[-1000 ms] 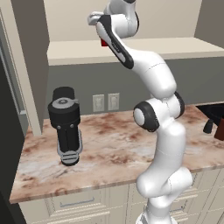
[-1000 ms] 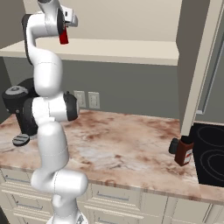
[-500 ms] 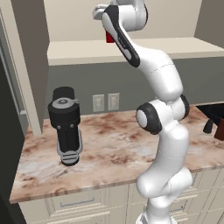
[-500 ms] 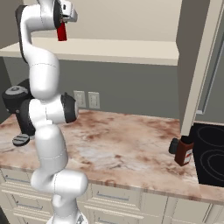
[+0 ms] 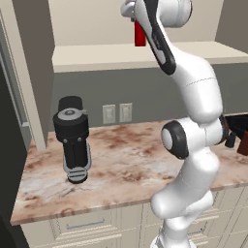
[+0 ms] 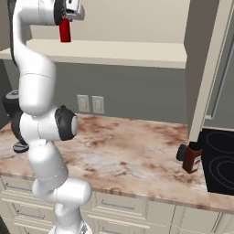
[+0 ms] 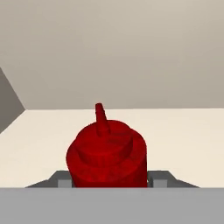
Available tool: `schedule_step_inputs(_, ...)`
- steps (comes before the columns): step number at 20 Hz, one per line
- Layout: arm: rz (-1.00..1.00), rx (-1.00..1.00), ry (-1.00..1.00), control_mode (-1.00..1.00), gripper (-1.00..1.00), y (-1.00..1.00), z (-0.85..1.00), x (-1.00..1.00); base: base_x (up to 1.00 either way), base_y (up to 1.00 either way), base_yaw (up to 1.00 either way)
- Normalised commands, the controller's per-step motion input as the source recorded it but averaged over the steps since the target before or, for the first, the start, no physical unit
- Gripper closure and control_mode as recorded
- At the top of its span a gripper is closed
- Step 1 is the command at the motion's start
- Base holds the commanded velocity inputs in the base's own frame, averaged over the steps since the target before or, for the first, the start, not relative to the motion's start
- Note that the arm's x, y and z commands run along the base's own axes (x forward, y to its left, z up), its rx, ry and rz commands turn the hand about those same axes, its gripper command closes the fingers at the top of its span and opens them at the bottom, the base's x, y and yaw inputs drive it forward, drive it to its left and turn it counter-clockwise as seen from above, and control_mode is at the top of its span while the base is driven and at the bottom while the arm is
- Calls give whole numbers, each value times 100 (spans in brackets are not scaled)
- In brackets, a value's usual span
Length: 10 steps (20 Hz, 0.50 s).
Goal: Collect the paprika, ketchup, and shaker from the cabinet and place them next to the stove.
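The arm reaches high up to the cabinet (image 5: 111, 55), and the claw (image 7: 107, 181) is closed on the ketchup (image 7: 107, 153), one finger on each side of the red bottle. In the hand view the pointed nozzle stands nearest the camera, with the cream shelf board and pale back wall of the cabinet beyond it. From the left base view the ketchup (image 5: 140, 35) hangs from the claw (image 5: 138, 24) over the shelf, its lower end close to the board; whether it touches the board I cannot tell. The right base view shows the same bottle (image 6: 65, 30) under the claw (image 6: 67, 18), above the left part of the shelf.

Down on the marbled bench (image 6: 128, 155), the paprika (image 6: 192, 158) stands upright right beside the stove (image 6: 219, 160), at the bench's right end. The shaker (image 6: 181, 152) sits just to the left of the jar, touching it or nearly so. A black-and-silver appliance (image 5: 72, 140) stands at the far left of the bench, well apart from both. Two wall sockets (image 5: 117, 113) sit on the grey wall between bench and cabinet.
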Motion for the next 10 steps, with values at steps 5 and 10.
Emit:
schedule_step_inputs(5, 7, 0, 0, -100, 100, -30, -53, -81, 0, 0, 0)
schedule_step_inputs(10, 5, 0, 0, -100, 100, -28, -74, -95, 0, 0, 0)
